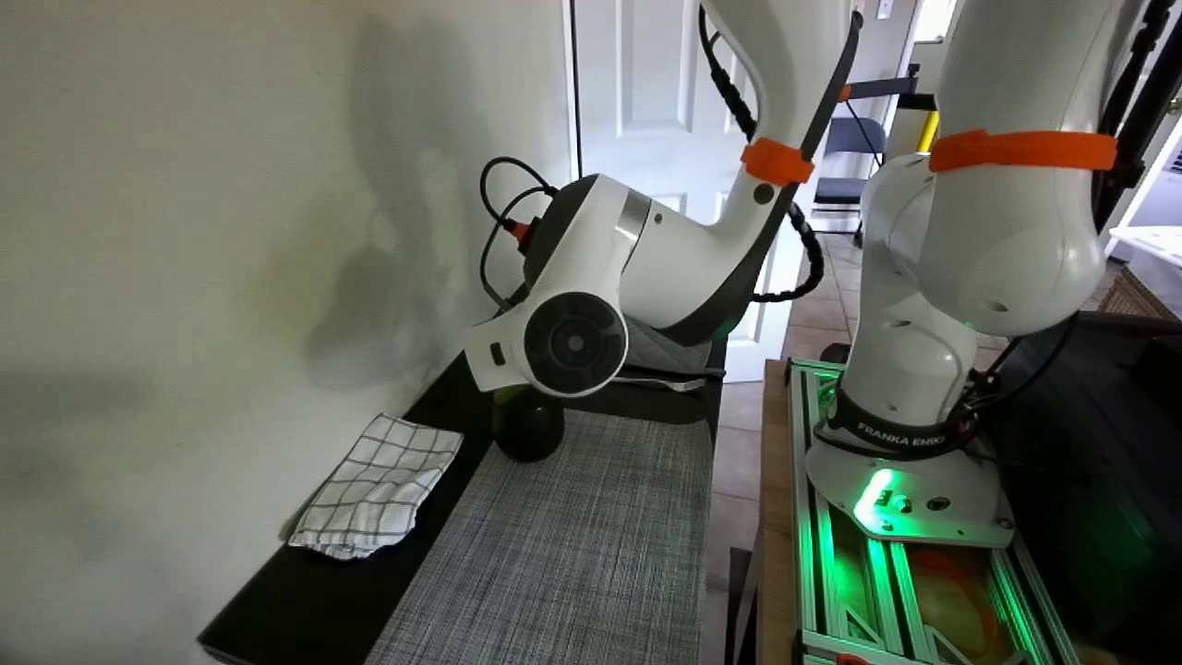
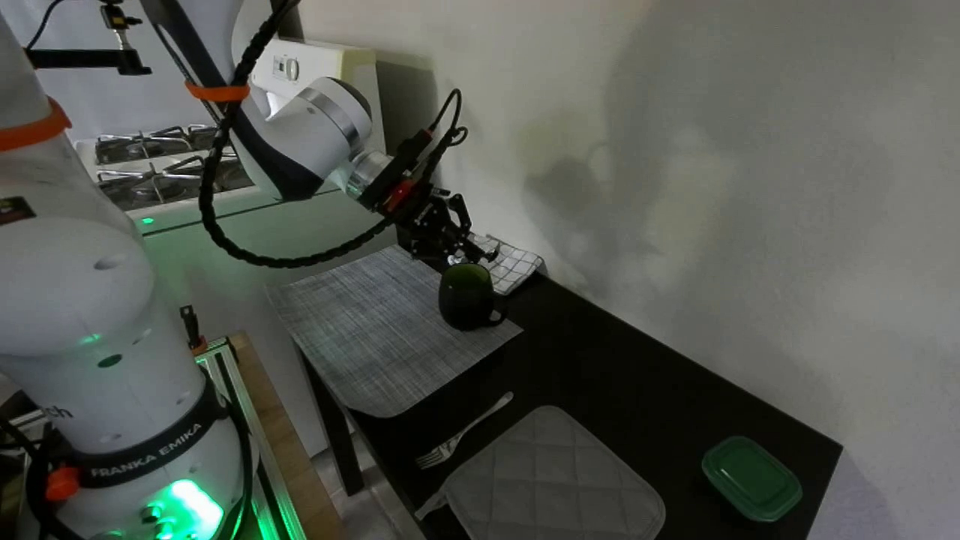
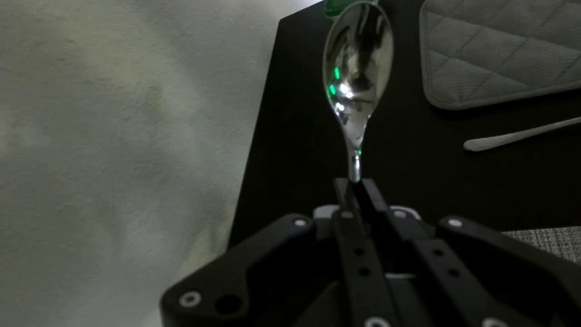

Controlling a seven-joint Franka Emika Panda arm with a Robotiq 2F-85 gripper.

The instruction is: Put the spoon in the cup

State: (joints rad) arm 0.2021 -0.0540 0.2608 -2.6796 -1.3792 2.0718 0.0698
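In the wrist view, the gripper (image 3: 355, 185) comes up from the bottom of the frame, its two fingers drawn narrow on the thin handle of one shiny metal spoon (image 3: 358, 68). The spoon's long axis runs almost straight up the frame, leaning a touch right; its bowl points to the top edge, its handle down into the fingers. Behind it lies one black table (image 3: 290, 150). One quilted grey potholder (image 3: 504, 50) occupies the upper right corner, one fork (image 3: 522, 136) shows only its handle at the right edge, one green container (image 3: 336, 7) is cut off at the top, and one woven placemat (image 3: 553, 240) at lower right.

In an exterior view, one dark green mug (image 2: 466, 300) stands upright on the placemat near the centre, its single handle towards the lower right. In the frame the gripper meets the mug's rim; whether they touch cannot be told. The fork's tines point lower left.

In an exterior view, one white arm (image 1: 683, 249) hides the gripper, so its grip cannot be judged there, and overlaps the mug's top. One checked cloth (image 1: 379, 485) lies left of the mug.
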